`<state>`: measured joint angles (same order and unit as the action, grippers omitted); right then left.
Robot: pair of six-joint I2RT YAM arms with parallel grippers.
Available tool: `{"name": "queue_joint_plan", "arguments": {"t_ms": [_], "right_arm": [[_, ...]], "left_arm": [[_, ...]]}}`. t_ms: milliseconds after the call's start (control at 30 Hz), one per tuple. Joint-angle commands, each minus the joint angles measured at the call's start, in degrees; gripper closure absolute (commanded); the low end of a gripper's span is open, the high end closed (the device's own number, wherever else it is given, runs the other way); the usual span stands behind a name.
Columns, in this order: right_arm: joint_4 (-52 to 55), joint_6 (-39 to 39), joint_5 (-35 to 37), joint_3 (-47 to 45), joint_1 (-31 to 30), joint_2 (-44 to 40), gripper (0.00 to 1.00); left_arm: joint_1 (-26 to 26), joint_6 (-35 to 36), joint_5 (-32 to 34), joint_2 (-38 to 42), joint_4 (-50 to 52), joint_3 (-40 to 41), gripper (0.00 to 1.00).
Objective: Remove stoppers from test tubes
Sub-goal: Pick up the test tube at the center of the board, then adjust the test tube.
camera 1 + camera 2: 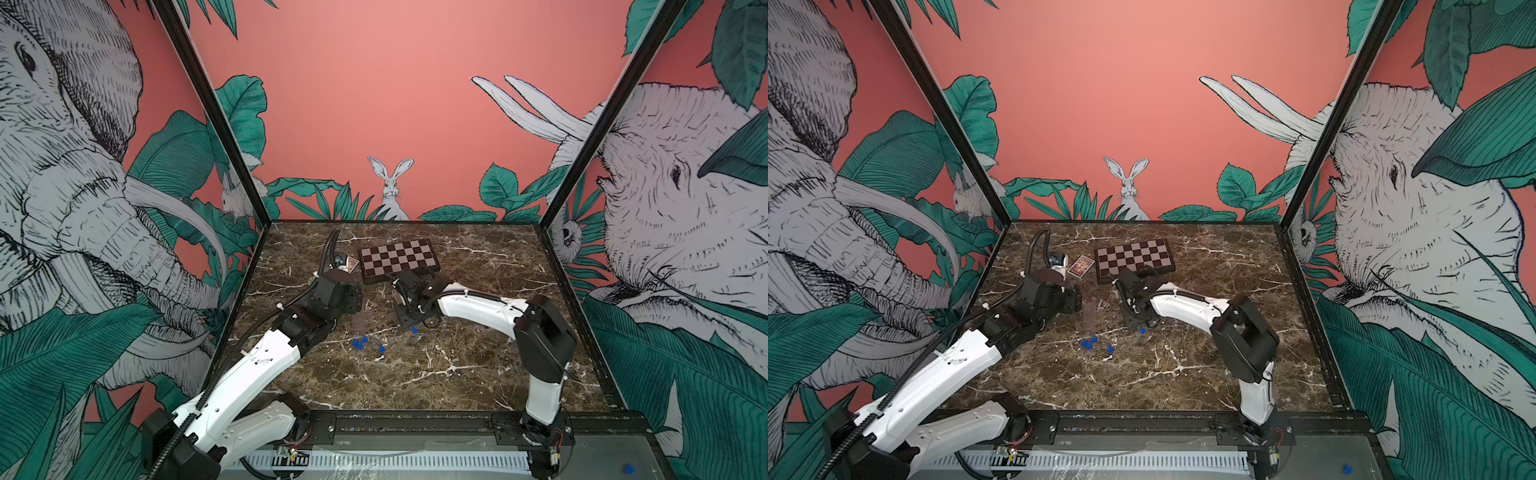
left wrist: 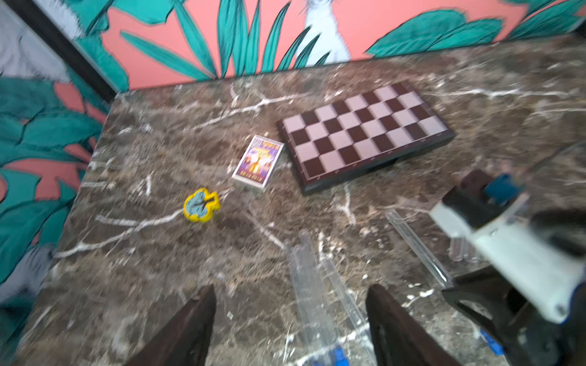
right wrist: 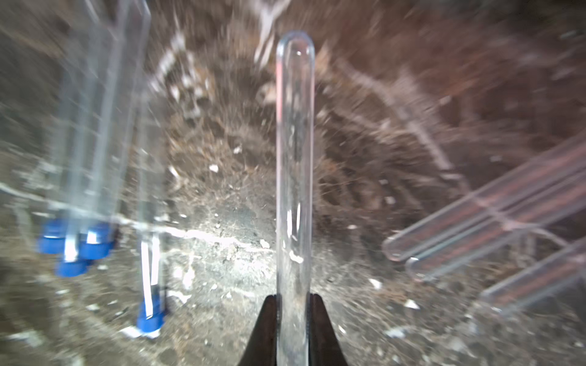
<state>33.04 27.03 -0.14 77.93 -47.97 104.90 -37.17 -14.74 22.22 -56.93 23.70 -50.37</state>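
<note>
My right gripper [image 3: 293, 299] is shut on a clear test tube [image 3: 295, 158] whose round end points away from the wrist. No stopper shows on its visible length. Several test tubes with blue stoppers [image 3: 95, 240] lie together on the marble, and one more stoppered tube [image 3: 150, 317] lies beside them. Open, unstoppered tubes [image 3: 475, 215] lie on the other side. My left gripper [image 2: 290, 304] is open and empty, hovering over clear tubes [image 2: 304, 279]. A blurred blue piece [image 2: 502, 188] shows at the right gripper; I cannot tell what it is. In both top views the stoppers [image 1: 357, 344] [image 1: 1086, 344] sit between the arms.
A folded chessboard [image 1: 397, 259] lies at the back, just behind the right gripper. A small card box [image 2: 258, 161] and a yellow toy piece [image 2: 202, 205] lie to its left. One blue piece [image 1: 628, 468] lies off the table on the front right ledge. Walls enclose three sides.
</note>
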Motion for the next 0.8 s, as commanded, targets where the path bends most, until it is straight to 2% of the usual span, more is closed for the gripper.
{"name": "queue_joint_plan", "arguments": {"t_ms": [0, 133, 333, 400, 567, 767], "right_arm": [[-2.79, 0.07, -5.64, -3.18, 4.06, -5.70, 0.88], [-4.03, -0.12, -15.06, -6.39, 10.03, -9.67, 0.87], [-3.73, -0.99, -23.98, -7.54, 16.03, -12.61, 0.87], [-3.50, -1.25, -26.64, -7.44, 17.21, -12.69, 0.86], [-2.13, -2.56, -26.31, -7.29, 18.62, -12.70, 0.86], [-1.31, -3.39, -27.78, -7.32, 19.10, -15.07, 0.86]], "left_arm": [[0.34, 5.92, -7.58, 2.12, -8.71, 2.77, 0.28], [-0.21, 13.97, -13.85, 2.07, -14.74, 5.43, 0.35], [-2.60, 35.27, -17.14, 0.55, -22.44, 7.87, 0.36], [-5.59, 43.94, -16.48, -0.67, -26.06, 9.29, 0.34], [-7.82, 62.01, -17.71, -6.58, -34.40, 11.47, 0.33], [-7.84, 70.90, -17.91, -15.91, -42.45, 8.86, 0.30]]}}
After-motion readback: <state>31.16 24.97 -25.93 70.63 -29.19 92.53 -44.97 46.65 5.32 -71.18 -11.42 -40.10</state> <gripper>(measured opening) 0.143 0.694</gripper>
